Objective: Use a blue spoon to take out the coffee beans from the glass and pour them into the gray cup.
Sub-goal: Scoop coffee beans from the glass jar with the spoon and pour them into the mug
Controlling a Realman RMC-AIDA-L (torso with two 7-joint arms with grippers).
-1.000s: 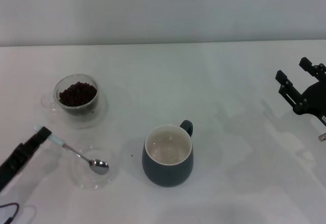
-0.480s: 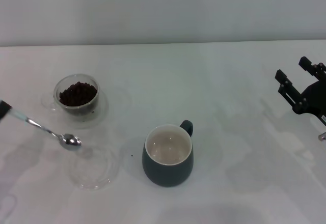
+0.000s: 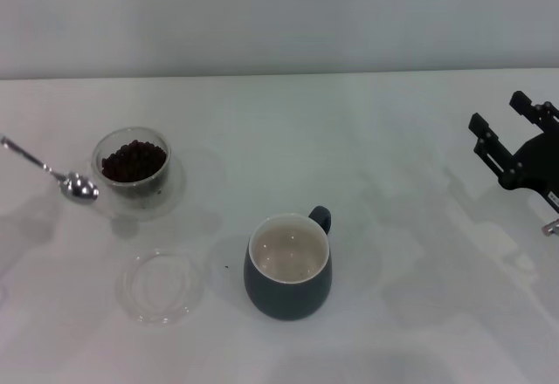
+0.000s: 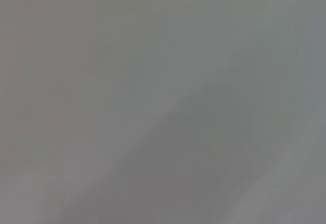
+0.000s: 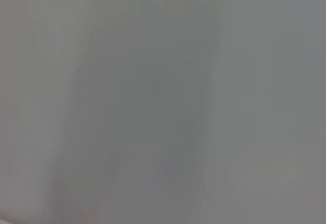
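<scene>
Just left of the glass (image 3: 132, 162), the spoon (image 3: 51, 174) hangs in the air, its metal bowl low and near the glass's rim, its shaft rising toward the left edge of the head view. Its handle and the left pincer lie beyond that edge, so the grip cannot be told. Beans (image 3: 133, 159) fill the glass. A flat clear dish (image 3: 160, 289) sits nearer on the white surface (image 3: 393, 227), with the cup (image 3: 288, 267) to its right, its handle pointing away. Far right, the right pincer (image 3: 515, 131) hovers with fingers spread wide, holding nothing. Both wrist views show only grey blur.
</scene>
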